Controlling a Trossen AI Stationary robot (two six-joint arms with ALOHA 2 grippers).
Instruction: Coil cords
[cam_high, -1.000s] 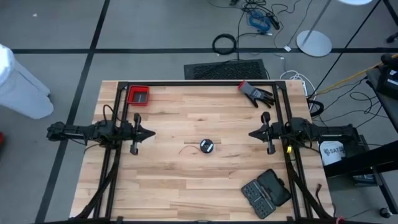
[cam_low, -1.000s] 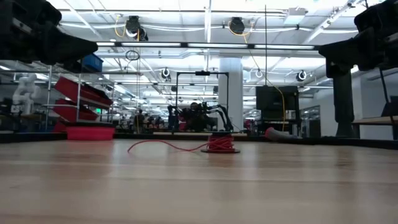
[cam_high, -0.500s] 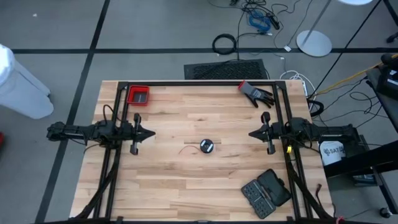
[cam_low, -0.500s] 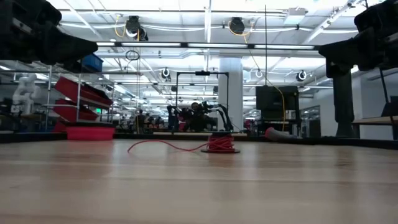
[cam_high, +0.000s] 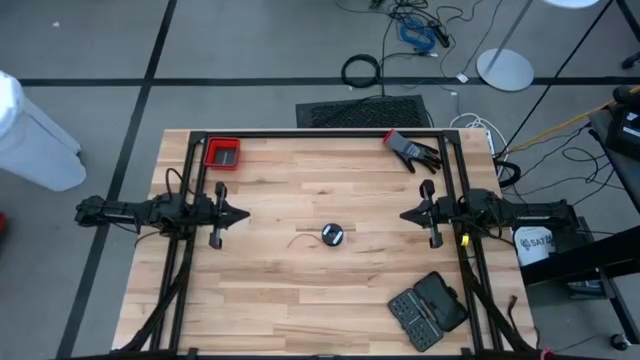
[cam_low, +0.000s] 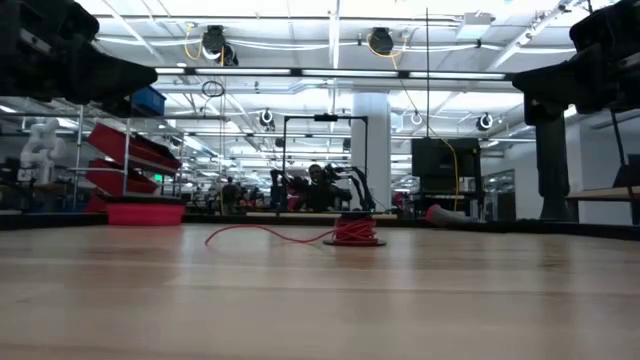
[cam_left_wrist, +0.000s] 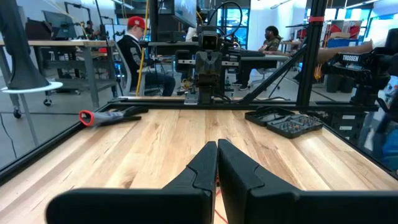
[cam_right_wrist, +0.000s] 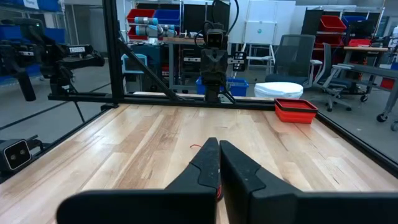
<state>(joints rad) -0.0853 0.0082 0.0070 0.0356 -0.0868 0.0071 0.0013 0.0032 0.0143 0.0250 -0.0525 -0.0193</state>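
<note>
Table (cam_high: 300, 300): high view shows black disc (cam_high: 332, 235); low shows red cord (cam_low: 300, 236) coiled. Both tools shut, empty.

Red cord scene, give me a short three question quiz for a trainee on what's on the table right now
1. True or false: the red cord is held by the left gripper.
2. Which lies nearest the right gripper: A the red bin, B the glove, C the white bucket?
3. Fill in: the cord's wound part sits on a small black ____ at mid-table.

Key
1. False; both grippers are shut, held above the table and holding nothing.
2. B
3. disc
</note>
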